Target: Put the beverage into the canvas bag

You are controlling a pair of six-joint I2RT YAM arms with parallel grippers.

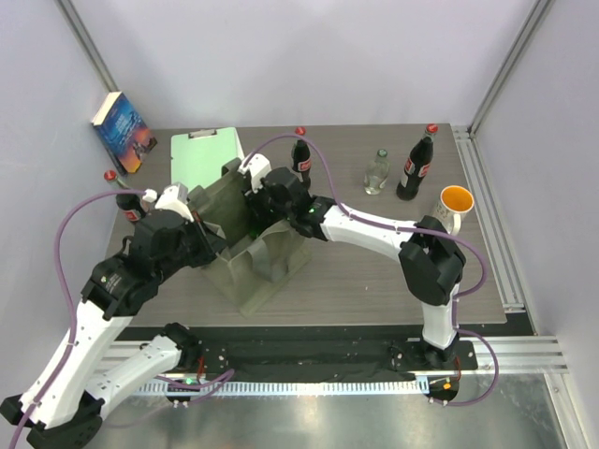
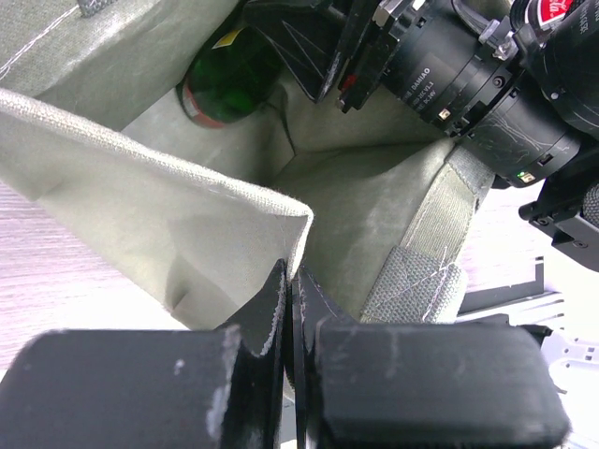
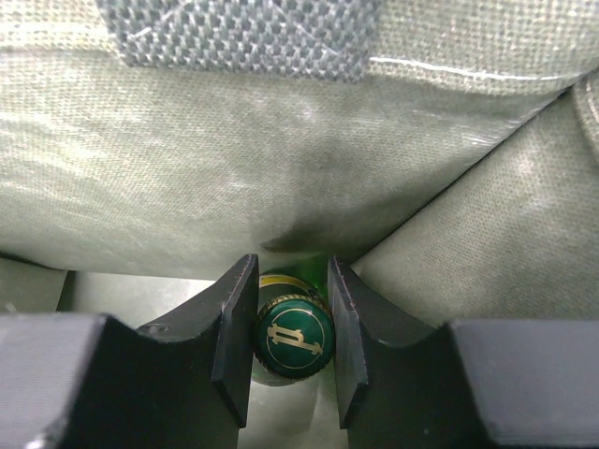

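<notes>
- Far left of the bench (image 1: 374, 281): a book (image 1: 122, 131) leans on the wall and a red-capped cola bottle (image 1: 126, 201) stands beside the left arm, both outside the work.
- Left end effector (image 2: 292, 281): clenched on the upper hem of the canvas bag (image 1: 257, 281). The pinch appears intended to pull the limp wall outward and hold the mouth open.
- Mint-green clipboard (image 1: 208, 154): lies flat behind the bag, touching nothing in use.
- Beverage (image 3: 295, 339): a green bottle with a green and gold cap, upright and low inside the bag, against a fabric wall where a divider meets it.
- Right end effector (image 3: 290, 281): reaches down into the bag and grasps the bottle just under the cap, one finger on each side. It probably holds so high because the narrow pocket leaves little room lower down.
- Right of the bag: two more cola bottles (image 1: 416, 164), a clear bottle (image 1: 376, 173) and an orange cup (image 1: 456, 204) stand well apart.
- Judgement: insertion looks almost complete, with release and a straight upward withdrawal remaining.
</notes>
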